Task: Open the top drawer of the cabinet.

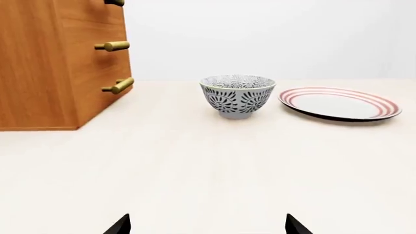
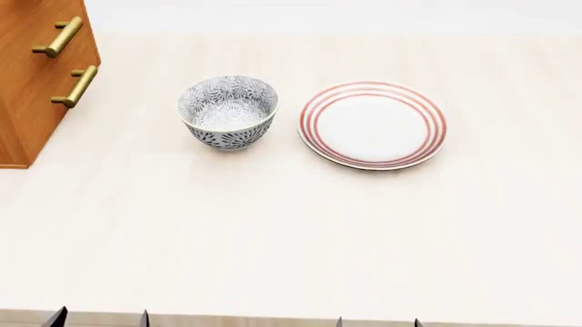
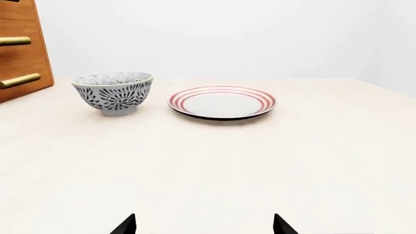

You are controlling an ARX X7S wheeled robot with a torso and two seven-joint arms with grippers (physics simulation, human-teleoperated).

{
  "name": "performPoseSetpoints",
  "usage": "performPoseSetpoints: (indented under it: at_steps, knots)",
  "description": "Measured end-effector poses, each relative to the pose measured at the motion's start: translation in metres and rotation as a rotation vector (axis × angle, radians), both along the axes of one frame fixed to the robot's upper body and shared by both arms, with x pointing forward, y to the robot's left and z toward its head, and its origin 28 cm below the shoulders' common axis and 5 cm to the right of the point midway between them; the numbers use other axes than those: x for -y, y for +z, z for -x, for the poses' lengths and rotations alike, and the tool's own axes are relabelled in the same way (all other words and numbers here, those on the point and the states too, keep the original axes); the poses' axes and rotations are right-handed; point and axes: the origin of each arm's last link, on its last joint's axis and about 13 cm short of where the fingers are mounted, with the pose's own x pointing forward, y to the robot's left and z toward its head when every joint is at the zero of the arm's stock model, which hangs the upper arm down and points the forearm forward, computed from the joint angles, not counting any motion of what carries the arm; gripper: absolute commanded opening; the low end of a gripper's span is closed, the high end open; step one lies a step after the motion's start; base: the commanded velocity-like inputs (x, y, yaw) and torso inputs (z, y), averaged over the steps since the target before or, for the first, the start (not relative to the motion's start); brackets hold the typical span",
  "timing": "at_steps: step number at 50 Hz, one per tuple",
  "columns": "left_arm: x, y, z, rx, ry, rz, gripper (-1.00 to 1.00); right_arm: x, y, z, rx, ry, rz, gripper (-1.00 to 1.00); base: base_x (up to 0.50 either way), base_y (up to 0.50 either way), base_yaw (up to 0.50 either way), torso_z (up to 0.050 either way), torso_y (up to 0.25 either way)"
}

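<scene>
The cabinet (image 1: pixel 39 73) stands at the table's far left, all drawers shut. In the left wrist view only the lower strip of the top drawer (image 1: pixel 85 7) shows, with the tip of its brass handle (image 1: pixel 116 2) at the picture's edge. The two lower handles show below it. In the head view the cabinet (image 2: pixel 27 102) shows two handles; the top drawer seems cut off there. My left gripper (image 1: pixel 208 226) is open and empty, low over the table, well short of the cabinet. My right gripper (image 3: pixel 204 225) is open and empty. Both grippers' tips show at the near table edge in the head view, the left gripper (image 2: pixel 101 319) and the right gripper (image 2: pixel 377 321).
A patterned grey bowl (image 2: pixel 228 111) stands right of the cabinet. A white plate with red rings (image 2: pixel 372 125) lies right of the bowl. The pale table (image 2: pixel 291 231) stretches from them to its near edge.
</scene>
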Motion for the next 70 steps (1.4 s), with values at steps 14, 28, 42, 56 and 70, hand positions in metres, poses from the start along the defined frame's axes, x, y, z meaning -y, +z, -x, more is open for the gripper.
performPoseSetpoints:
  at_steps: [14,28,42,56,70]
  knots:
    - [0.0001,-0.0003,0.0006,-0.006,-0.004,-0.013,1.00,-0.0002,-0.0011,0.0002,-0.005,0.001,0.000,1.00,0.00,0.00,0.00,0.010,0.000]
    - [-0.0001,0.0002,0.0004,-0.006,-0.002,-0.023,1.00,-0.0004,-0.0010,0.0003,-0.006,0.002,0.000,1.00,0.00,0.00,0.00,0.050,0.000]
    - [-0.0003,0.0008,-0.0002,-0.006,0.000,-0.023,1.00,-0.0004,-0.0002,0.0000,-0.007,0.002,-0.002,1.00,0.00,0.00,0.00,0.050,0.000]
    - [-0.0002,0.0018,0.0000,-0.011,0.003,-0.021,1.00,-0.0002,0.0001,0.0003,-0.007,0.003,-0.005,1.00,0.00,0.00,0.00,0.047,0.000]
    - [0.0002,0.0017,0.0009,-0.012,0.000,-0.018,1.00,-0.0007,0.0013,0.0014,0.009,0.015,-0.023,1.00,0.45,0.00,0.00,0.000,0.000]
